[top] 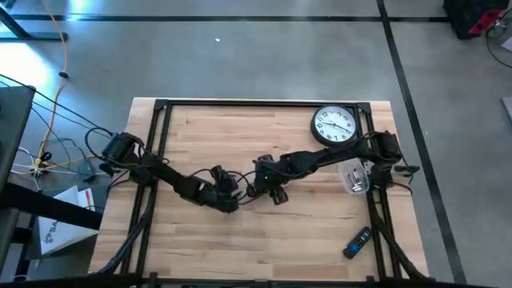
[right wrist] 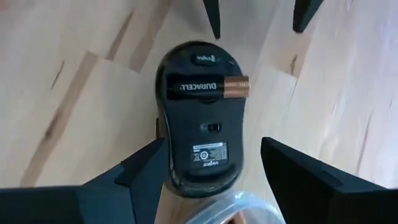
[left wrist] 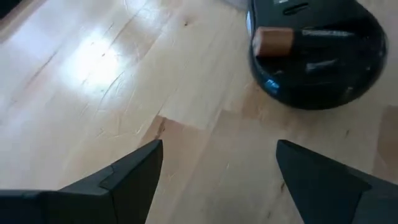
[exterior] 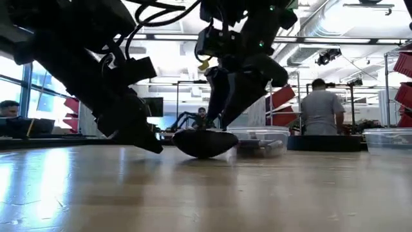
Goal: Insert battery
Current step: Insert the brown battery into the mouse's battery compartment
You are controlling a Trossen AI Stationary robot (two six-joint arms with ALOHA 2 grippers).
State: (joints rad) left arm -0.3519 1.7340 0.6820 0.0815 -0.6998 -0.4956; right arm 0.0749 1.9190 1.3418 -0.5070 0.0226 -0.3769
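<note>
Mouse (right wrist: 198, 127) lying belly-up near the middle of the tabletop (top: 280, 232), so the battery slot faces up. Battery (right wrist: 208, 87) resting crosswise in that slot, copper end sticking out a little, maybe not pushed fully in. Right gripper (right wrist: 208, 171) open just above the mouse. Left gripper (left wrist: 217, 168) open too, at about 9 o'clock from it.

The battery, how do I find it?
Look at the middle of the wooden table, between the two grippers. A black mouse lies there upside down. The battery lies across its underside, a black and copper thing.
</note>
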